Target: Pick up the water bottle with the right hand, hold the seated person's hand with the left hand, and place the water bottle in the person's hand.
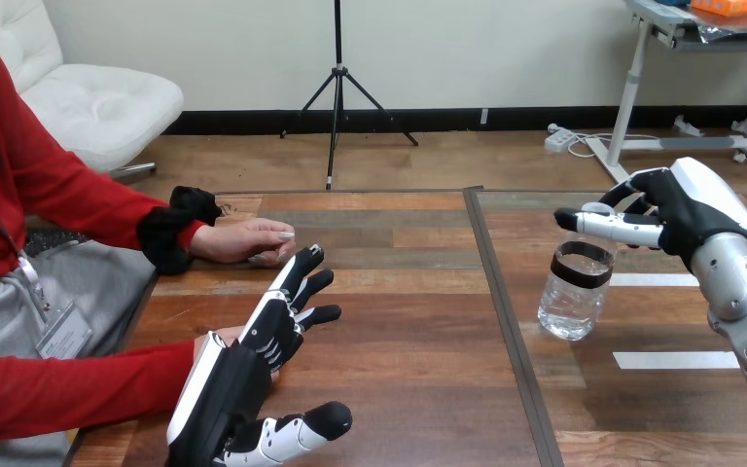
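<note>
Head view. We list one water bottle (574, 297), clear, with a black band below its neck, over the right half of the table (399, 321). The right hand (679, 209) has its fingers half open at the bottle's top. The left hand (248, 375), fingers straight and spread, lies over the person's nearer hand (216, 338). The person's farther hand (248, 240) rests by the far edge. Bare tabletop lies between the two robot hands.

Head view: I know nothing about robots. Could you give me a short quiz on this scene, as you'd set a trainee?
1. True or false: the person's hand at the view's upper left holds the water bottle.
2. The fingers of the robot's left hand are: A curled into a fist; B straight; C wrapped round the bottle.
3. Which robot hand is just above the bottle?

Key: 1 false, it rests on the table; 2 B; 3 the right hand.
</note>
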`<action>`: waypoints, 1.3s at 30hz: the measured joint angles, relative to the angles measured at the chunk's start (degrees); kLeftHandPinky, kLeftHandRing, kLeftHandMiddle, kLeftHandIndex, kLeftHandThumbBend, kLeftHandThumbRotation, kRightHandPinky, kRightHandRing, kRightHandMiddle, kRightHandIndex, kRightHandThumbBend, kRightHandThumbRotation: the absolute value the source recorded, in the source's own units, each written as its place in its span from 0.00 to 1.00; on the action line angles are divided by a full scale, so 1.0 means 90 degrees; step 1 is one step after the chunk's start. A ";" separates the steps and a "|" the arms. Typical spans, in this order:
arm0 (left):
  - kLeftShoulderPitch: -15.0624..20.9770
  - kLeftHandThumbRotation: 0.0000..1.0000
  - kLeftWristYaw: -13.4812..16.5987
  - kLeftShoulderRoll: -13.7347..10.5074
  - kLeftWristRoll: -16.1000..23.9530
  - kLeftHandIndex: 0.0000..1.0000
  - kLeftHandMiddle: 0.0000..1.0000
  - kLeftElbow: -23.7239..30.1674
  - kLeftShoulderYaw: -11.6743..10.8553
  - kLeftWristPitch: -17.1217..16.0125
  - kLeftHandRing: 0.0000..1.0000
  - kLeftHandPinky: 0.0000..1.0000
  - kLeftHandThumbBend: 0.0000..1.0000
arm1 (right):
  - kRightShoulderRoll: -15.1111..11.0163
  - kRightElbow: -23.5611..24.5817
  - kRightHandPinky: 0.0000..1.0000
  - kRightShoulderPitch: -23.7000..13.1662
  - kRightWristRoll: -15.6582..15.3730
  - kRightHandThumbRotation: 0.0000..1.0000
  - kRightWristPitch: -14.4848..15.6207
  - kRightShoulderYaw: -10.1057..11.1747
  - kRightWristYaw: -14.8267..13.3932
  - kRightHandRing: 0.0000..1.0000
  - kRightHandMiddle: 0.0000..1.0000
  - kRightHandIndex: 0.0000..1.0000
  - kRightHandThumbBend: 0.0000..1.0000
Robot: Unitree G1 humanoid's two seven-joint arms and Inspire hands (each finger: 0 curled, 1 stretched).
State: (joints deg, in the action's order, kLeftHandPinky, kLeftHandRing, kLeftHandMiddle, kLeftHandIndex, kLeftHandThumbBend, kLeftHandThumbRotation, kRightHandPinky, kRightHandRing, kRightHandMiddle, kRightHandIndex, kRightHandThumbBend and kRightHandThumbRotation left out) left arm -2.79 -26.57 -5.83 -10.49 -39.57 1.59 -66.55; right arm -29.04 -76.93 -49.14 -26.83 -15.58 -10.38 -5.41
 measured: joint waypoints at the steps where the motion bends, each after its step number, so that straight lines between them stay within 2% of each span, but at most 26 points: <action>1: 0.0000 0.63 0.0000 0.0000 0.0000 0.95 0.97 0.0000 0.0000 0.0000 0.93 0.82 1.00 | 0.0000 0.0000 0.47 0.0000 0.0000 0.69 -0.0038 0.0000 0.0000 0.42 0.43 0.43 1.00; 7: 0.0001 0.61 -0.0008 0.0000 -0.0018 0.96 0.97 0.0000 0.0008 0.0001 0.93 0.82 1.00 | 0.0000 0.0000 0.45 0.0000 0.0006 0.67 -0.0242 0.0002 0.0016 0.40 0.41 0.40 1.00; 13: 0.0004 0.61 -0.0023 0.0001 -0.0024 0.96 0.97 -0.0001 0.0017 0.0001 0.94 0.82 1.00 | -0.0001 0.0001 0.40 0.0000 0.0026 0.67 -0.0363 0.0016 0.0058 0.39 0.42 0.47 1.00; 19: 0.0011 0.61 -0.0035 0.0003 -0.0032 0.96 0.98 -0.0001 0.0029 0.0001 0.94 0.83 1.00 | -0.0001 0.0001 0.45 0.0000 0.0044 0.67 -0.0380 0.0021 0.0085 0.51 0.55 0.61 1.00; 20: 0.0013 0.62 -0.0035 0.0004 -0.0029 0.96 0.98 -0.0001 0.0029 0.0001 0.94 0.83 1.00 | -0.0002 0.0001 0.50 0.0000 0.0050 0.66 -0.0381 0.0022 0.0090 0.56 0.61 0.66 1.00; 24: 0.0024 0.62 -0.0035 0.0008 -0.0028 0.96 0.98 -0.0002 0.0033 0.0002 0.94 0.83 1.00 | -0.0009 0.0001 0.58 0.0000 0.0092 0.67 -0.0394 0.0024 0.0097 0.65 0.69 0.73 1.00; 28: 0.0046 0.62 -0.0031 0.0015 -0.0014 0.96 0.98 -0.0004 0.0032 0.0002 0.94 0.83 1.00 | -0.0022 0.0001 0.63 0.0000 0.0124 0.65 -0.0406 0.0026 0.0097 0.71 0.75 0.78 1.00; 30: 0.0059 0.61 -0.0031 0.0018 -0.0015 0.96 0.98 -0.0005 0.0034 0.0002 0.94 0.84 1.00 | -0.0026 0.0001 0.69 0.0000 0.0144 0.64 -0.0413 0.0033 0.0097 0.76 0.80 0.82 1.00; 39: 0.0089 0.61 -0.0106 0.0034 -0.0052 0.96 0.98 -0.0007 0.0055 0.0007 0.95 0.85 1.00 | -0.0039 0.0002 0.78 0.0000 0.0241 0.61 -0.0428 0.0084 0.0110 0.88 0.90 0.92 1.00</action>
State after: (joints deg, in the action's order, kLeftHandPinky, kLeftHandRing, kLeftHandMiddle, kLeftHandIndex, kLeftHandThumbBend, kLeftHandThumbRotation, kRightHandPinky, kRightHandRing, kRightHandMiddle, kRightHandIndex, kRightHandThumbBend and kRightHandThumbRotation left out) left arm -1.99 -27.52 -5.53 -10.96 -39.64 2.08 -66.49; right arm -29.38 -76.92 -49.14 -24.66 -19.43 -9.63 -4.42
